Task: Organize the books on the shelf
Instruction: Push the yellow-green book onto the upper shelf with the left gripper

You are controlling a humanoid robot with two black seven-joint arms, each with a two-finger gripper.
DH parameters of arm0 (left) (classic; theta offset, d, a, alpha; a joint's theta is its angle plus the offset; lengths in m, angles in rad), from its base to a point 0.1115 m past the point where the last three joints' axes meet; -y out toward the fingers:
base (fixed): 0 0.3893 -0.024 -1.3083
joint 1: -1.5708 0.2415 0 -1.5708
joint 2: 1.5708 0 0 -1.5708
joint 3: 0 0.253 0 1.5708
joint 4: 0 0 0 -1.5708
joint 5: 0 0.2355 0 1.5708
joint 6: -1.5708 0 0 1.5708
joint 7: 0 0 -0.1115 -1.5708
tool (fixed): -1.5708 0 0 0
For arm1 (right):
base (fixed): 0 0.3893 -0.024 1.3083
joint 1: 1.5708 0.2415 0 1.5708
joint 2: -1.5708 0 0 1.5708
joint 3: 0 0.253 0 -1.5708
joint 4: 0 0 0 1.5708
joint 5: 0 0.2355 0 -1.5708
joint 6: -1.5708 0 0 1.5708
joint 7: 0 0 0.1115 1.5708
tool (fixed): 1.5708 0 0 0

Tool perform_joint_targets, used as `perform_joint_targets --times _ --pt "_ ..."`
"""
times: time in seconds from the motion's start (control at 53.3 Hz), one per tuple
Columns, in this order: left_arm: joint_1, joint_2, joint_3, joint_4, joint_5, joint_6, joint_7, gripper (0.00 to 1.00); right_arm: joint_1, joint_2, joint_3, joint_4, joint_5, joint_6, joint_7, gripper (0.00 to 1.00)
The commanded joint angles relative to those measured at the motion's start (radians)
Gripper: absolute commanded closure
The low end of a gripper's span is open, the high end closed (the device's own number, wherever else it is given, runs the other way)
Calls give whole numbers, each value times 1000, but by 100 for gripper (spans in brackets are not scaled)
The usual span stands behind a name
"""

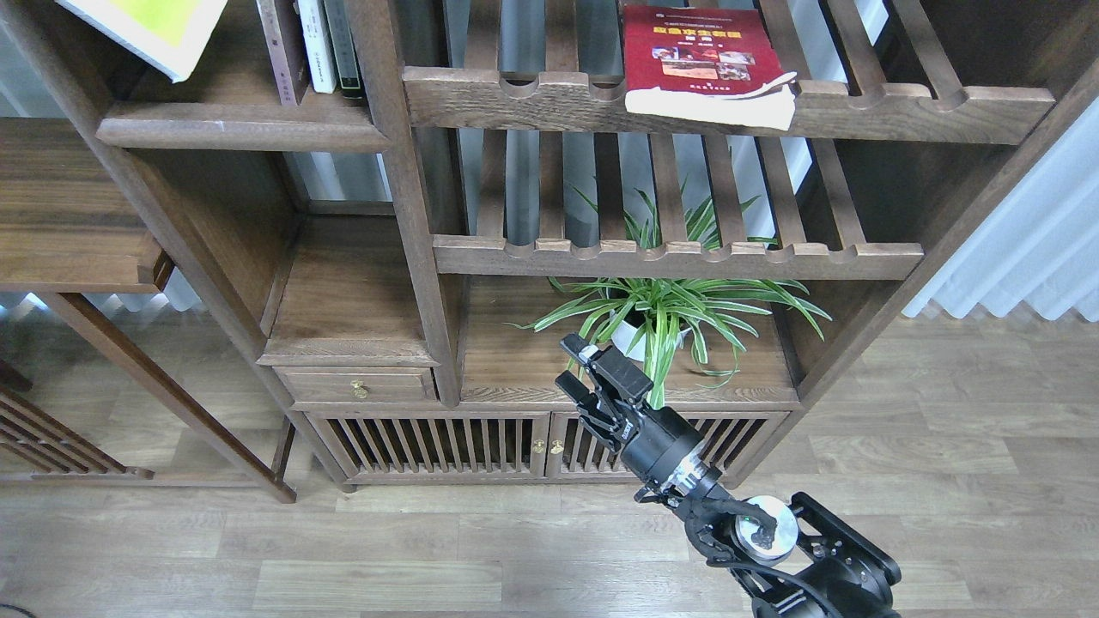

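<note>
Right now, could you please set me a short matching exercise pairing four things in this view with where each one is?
Things:
1. red book
2. yellow-green book
3. spider plant
4. right gripper

Places:
A. top left corner, above the solid shelf
B. below the lower slatted rack
C. flat on the upper slatted rack
D. in front of the cabinet doors

Pairs: 1-C, 2-A, 3-B, 4-D

Red book (697, 53); yellow-green and white book (154, 30); dark-brown shelf (236, 129)
</note>
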Motion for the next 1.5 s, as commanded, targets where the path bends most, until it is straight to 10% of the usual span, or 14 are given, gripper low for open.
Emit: perform_joint_targets --times 0.0,1.483 --pt "-17 -39 5 41 32 0 -2 91 -2 0 -2 2 0 0 0 10" --pt "-337 -98 331 423 54 25 -2 76 -17 0 -37 5 0 0 0 10"
